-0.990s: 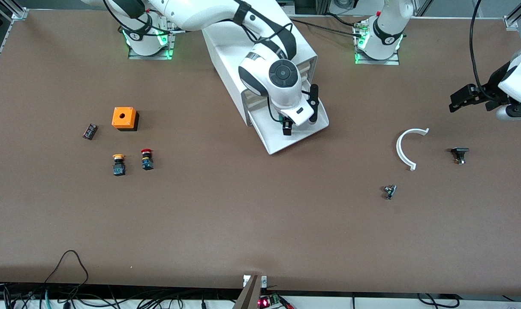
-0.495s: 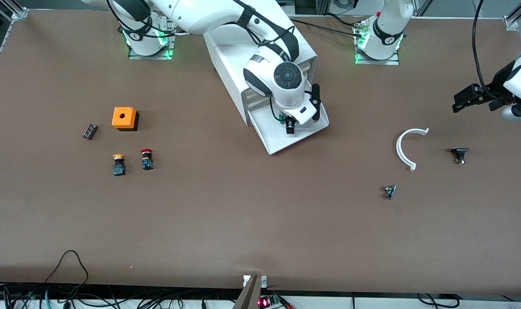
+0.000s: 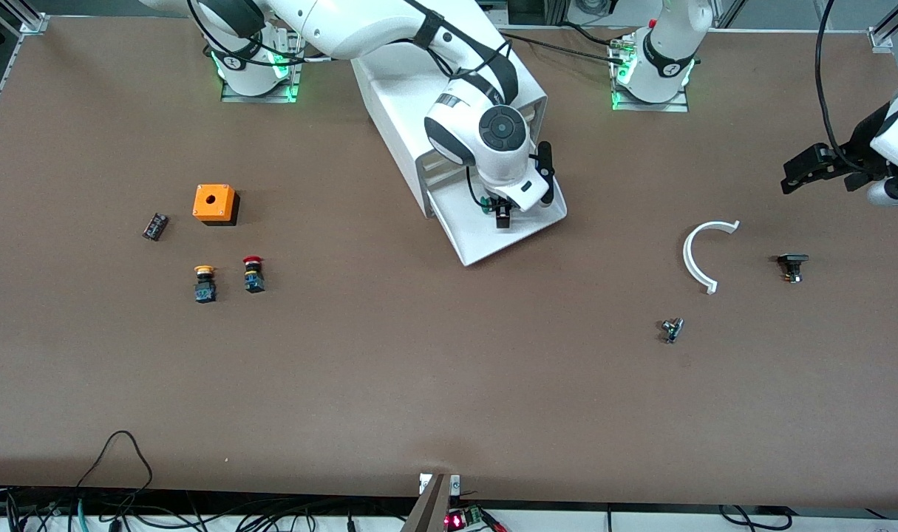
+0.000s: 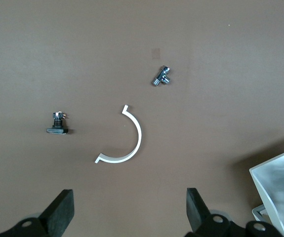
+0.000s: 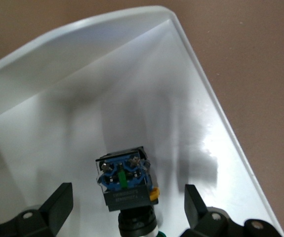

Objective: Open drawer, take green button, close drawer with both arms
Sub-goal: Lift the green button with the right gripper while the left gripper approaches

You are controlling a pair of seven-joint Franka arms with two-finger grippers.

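Observation:
The white cabinet stands between the arm bases, its bottommost drawer pulled out. In the right wrist view the button lies on its side on the drawer floor, dark blue-black body up and only a sliver of green cap showing. My right gripper is open low in the drawer, a finger on each side of the button, not touching it. In the front view this gripper hides most of the button. My left gripper is open and empty, waiting over bare table at the left arm's end.
A white curved piece, a black part and a metal fitting lie toward the left arm's end. An orange box, a yellow-capped button, a red-capped button and a small dark part lie toward the right arm's end.
My right gripper has shifted slightly over the open drawer and settled around the button. My left gripper has drifted a little toward its end of the table.

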